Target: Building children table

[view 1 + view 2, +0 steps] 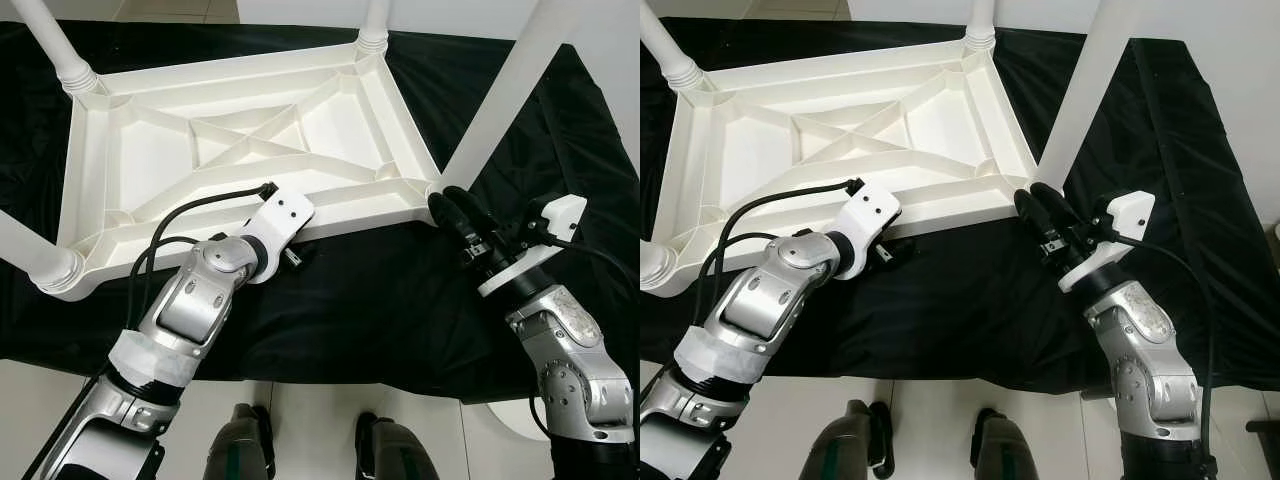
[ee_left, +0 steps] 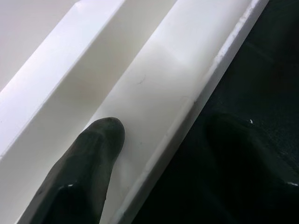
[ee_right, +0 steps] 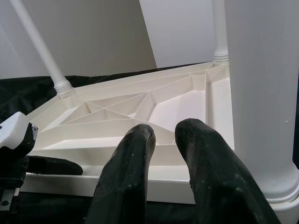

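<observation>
The children table (image 1: 250,150), white plastic, lies upside down on a black cloth (image 1: 380,300) that covers the worktop, its ribbed underside up and its four legs standing upward from the corners. The left gripper (image 2: 154,154) straddles the table's near rim about midway along: one finger (image 2: 84,172) rests inside against the white wall, the other sits outside over the cloth, so the fingers are apart with the rim between them. The right gripper (image 3: 163,140) is at the table's near right corner, just beside the base of the leg (image 1: 500,100) there, its two fingers slightly apart and holding nothing. That leg rises close by the right gripper. Beyond the table's near rim the cloth runs on to the worktop's edge, with pale floor (image 1: 310,400) below it.
</observation>
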